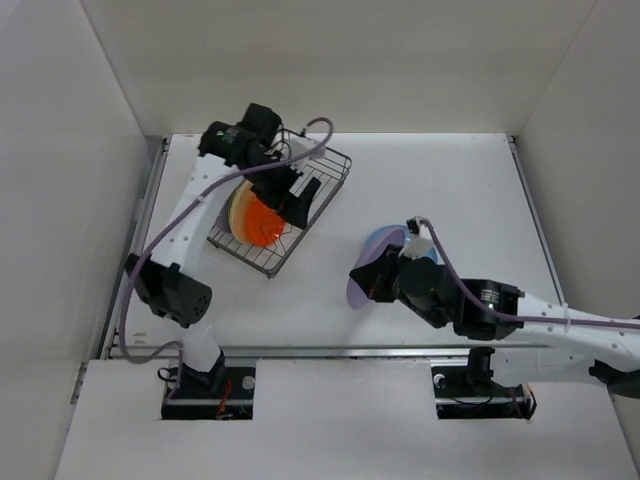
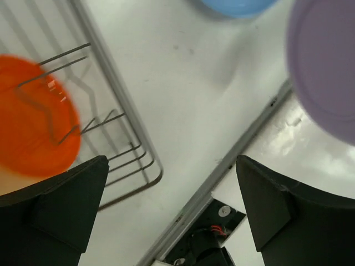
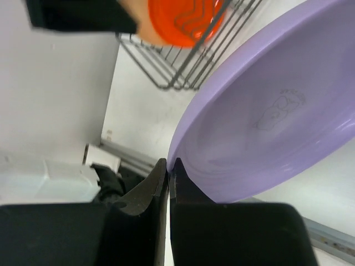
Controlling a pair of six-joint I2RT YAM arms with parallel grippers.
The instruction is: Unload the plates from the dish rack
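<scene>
The dish rack (image 1: 330, 160) is a dark wire basket at the back left of the table. A red-orange plate (image 1: 263, 221) stands in it with a tan plate (image 1: 236, 208) behind it. My left gripper (image 1: 300, 205) hangs open and empty over the rack, just right of these plates. My right gripper (image 1: 362, 282) is shut on the rim of a lavender plate (image 1: 358, 282), held tilted above the table mid-right. A blue plate (image 1: 383, 240) lies on the table beyond it. The lavender plate (image 3: 266, 122) fills the right wrist view, and the left wrist view shows it too (image 2: 327, 72).
The rack's near corner (image 2: 150, 177) shows in the left wrist view, with the table's front rail (image 2: 222, 177) beyond. White walls enclose the table on three sides. The arm bases (image 1: 210, 385) sit at the near edge.
</scene>
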